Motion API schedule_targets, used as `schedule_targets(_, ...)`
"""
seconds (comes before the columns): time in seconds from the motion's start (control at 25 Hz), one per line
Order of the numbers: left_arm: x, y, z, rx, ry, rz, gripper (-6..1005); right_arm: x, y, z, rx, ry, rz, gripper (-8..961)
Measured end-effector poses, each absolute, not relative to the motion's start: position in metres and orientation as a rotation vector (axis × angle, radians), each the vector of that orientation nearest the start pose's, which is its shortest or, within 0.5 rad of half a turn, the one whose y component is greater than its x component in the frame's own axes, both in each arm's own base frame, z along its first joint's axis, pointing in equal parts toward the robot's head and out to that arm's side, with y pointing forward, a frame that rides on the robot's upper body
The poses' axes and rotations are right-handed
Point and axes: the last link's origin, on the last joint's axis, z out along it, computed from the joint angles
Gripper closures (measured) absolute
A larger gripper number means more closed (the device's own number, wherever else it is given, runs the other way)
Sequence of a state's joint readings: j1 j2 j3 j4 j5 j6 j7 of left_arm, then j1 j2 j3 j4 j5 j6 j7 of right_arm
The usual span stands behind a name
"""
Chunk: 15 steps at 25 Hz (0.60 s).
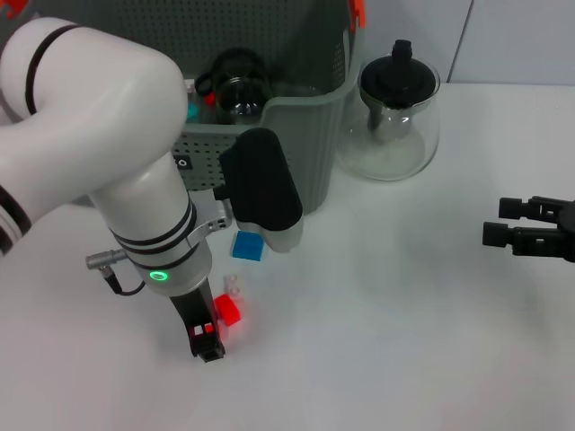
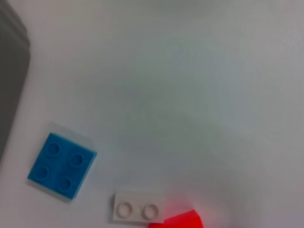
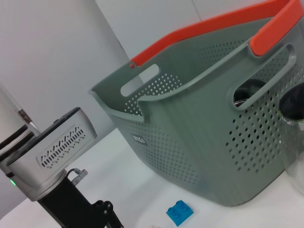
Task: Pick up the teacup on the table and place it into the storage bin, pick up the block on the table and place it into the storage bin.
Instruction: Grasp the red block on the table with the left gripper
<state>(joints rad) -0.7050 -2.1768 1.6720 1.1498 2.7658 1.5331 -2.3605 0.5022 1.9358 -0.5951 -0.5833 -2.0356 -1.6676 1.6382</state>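
Note:
The grey-green storage bin [image 1: 305,135] stands at the back of the white table [image 1: 386,323]. Inside it lies a glass teacup [image 1: 238,88] with a dark rim. Three blocks sit in front of the bin: blue [image 1: 247,245], small white [image 1: 235,287] and red [image 1: 228,311]. The left wrist view looks straight down on the blue block [image 2: 61,165] and the white block [image 2: 139,207], with the red block [image 2: 176,221] at the picture's edge. My left gripper [image 1: 207,339] is low over the table, right beside the red block. My right gripper [image 1: 494,221] hovers open at the far right.
A glass teapot [image 1: 395,117] with a black lid stands just right of the bin. The right wrist view shows the bin [image 3: 190,128] with its orange handles, the blue block [image 3: 179,212] before it and the left arm [image 3: 47,156]. Bare tabletop lies between the two grippers.

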Motion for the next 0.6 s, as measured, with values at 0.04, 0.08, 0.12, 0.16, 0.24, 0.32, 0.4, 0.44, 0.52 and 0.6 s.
schedule_targets(0.04,-0.1747,0.3272,-0.0802,-2.798,-0.373,1.011,546,0.2986,0.3196,0.0530,-2.638,1.048,0.734,10)
schedule_targets(0.08,-0.1746,0.3273,-0.0803,-2.798,-0.372,1.010,549,0.2986,0.3196,0.0530,-2.637,1.048,0.734,10)
schedule_targets(0.12,-0.1746,0.3274,-0.0804,-2.798,-0.371,1.009,552,0.2986,0.3195,0.0530,-2.637,1.049,0.734,9)
schedule_targets(0.16,-0.1746,0.3275,-0.0805,-2.797,-0.370,1.008,554,0.2986,0.3195,0.0530,-2.637,1.049,0.734,9)
schedule_targets(0.24,-0.1746,0.3276,-0.0808,-2.797,-0.367,1.008,564,0.2986,0.3195,0.0531,-2.637,1.048,0.734,10)
schedule_targets(0.32,-0.1750,0.3274,-0.0813,-2.797,-0.365,1.010,577,0.2987,0.3196,0.0531,-2.637,1.048,0.733,11)
schedule_targets(0.4,-0.1758,0.3275,-0.0817,-2.795,-0.368,1.012,590,0.2988,0.3197,0.0533,-2.636,1.048,0.732,11)
schedule_targets(0.44,-0.1763,0.3278,-0.0816,-2.792,-0.370,1.013,597,0.2989,0.3198,0.0535,-2.635,1.048,0.731,11)
schedule_targets(0.52,-0.1769,0.3286,-0.0813,-2.785,-0.370,1.015,610,0.2991,0.3200,0.0538,-2.634,1.048,0.730,11)
schedule_targets(0.6,-0.1767,0.3289,-0.0810,-2.781,-0.368,1.017,690,0.2994,0.3201,0.0540,-2.634,1.048,0.729,11)
